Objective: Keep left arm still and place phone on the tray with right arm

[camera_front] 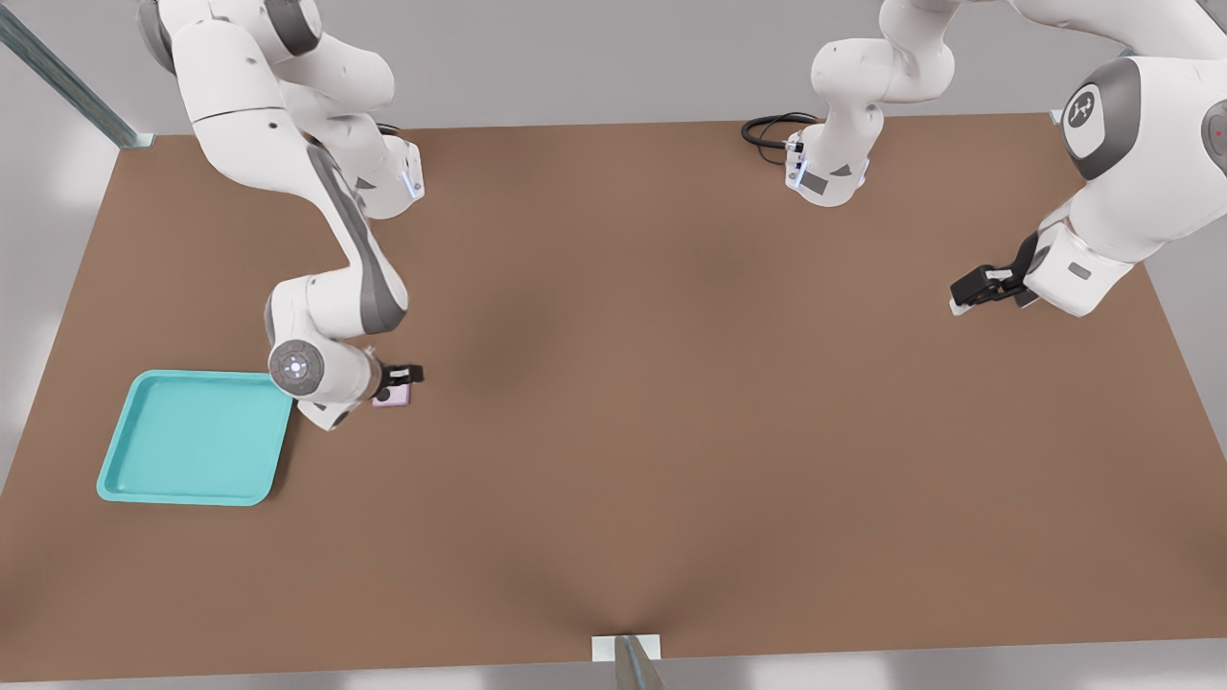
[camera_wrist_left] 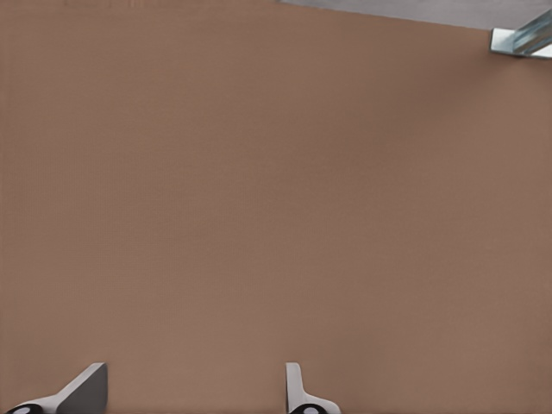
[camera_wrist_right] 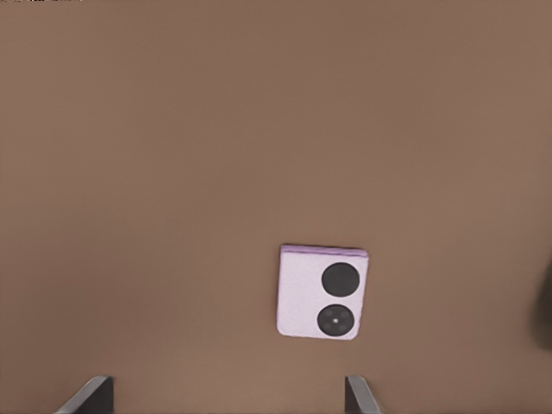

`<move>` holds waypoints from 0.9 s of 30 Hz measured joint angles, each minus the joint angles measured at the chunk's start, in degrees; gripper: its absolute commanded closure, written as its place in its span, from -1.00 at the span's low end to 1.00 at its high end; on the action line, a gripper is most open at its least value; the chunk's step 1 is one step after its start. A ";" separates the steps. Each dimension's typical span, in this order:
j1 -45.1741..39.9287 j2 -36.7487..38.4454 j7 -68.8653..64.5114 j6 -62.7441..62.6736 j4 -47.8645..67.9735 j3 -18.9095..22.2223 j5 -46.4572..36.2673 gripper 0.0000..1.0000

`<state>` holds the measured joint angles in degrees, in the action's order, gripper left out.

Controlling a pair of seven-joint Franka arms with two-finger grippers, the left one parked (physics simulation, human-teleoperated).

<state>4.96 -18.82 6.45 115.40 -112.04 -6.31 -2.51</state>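
The phone (camera_wrist_right: 322, 292) lies flat on the brown bench (camera_front: 671, 383), lenses up, just off the corner of the turquoise tray (camera_front: 196, 438) on the front view's right, not on it. The right arm (camera_front: 355, 259) has its gripper (camera_front: 403, 376) hovering right over the phone; from the wrist camera the two fingers (camera_wrist_right: 86, 397) stand wide apart with nothing between them, and the phone sits nearer one finger than the other rather than centred in the gap. That offset looks like the main risk: if the arm descends as it stands, one finger would probably land on or scrape the phone's edge and push it across the bench instead of straddling it. The phone is thin and low, so a grip taken too high could slip off its rounded sides, and a grip taken too low could jam the fingers into the bench. Once it is lifted, the carry to the tray is short, but the raised rim could catch the phone if it travels too low.
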 measured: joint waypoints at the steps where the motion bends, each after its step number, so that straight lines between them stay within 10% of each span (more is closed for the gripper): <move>1: -0.99 -0.83 0.80 1.50 -0.36 -0.01 -0.69 -1.00; 27: -3.35 -5.37 2.52 13.00 -2.30 -1.23 -2.55 -1.00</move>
<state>1.61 -24.19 8.97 128.41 -114.34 -7.54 -5.06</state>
